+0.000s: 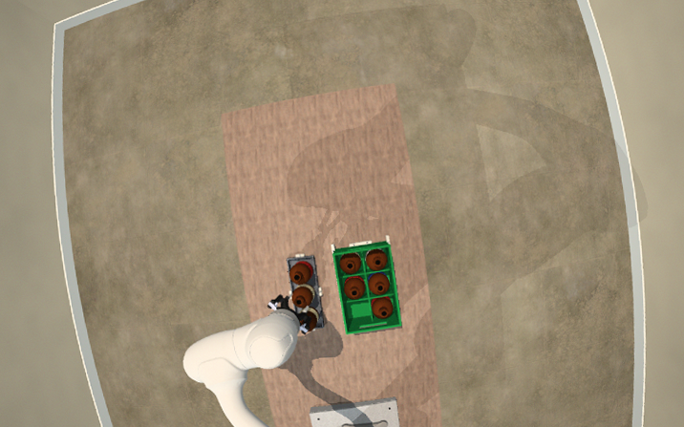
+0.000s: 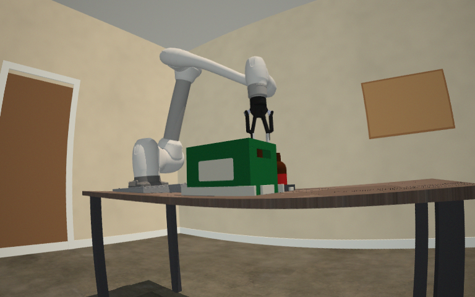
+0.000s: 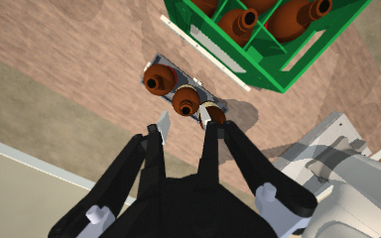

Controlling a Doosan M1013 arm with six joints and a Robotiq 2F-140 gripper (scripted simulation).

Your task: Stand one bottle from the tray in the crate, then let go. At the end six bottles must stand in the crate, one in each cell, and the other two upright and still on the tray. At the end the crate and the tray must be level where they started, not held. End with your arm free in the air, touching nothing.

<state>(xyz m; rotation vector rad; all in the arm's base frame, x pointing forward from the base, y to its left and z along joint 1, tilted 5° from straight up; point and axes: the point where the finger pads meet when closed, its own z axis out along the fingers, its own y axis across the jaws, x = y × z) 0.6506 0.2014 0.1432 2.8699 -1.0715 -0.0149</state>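
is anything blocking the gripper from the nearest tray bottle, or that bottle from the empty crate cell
Nothing visible does. The open gripper hangs above the nearest bottle; the empty cell lies just across, behind only the crate wall.

tray (image 1: 290, 265) left of crate (image 1: 339, 286) | three bottles (image 1: 302, 296) on tray | five in crate, near-left cell (image 1: 360, 311) vacant
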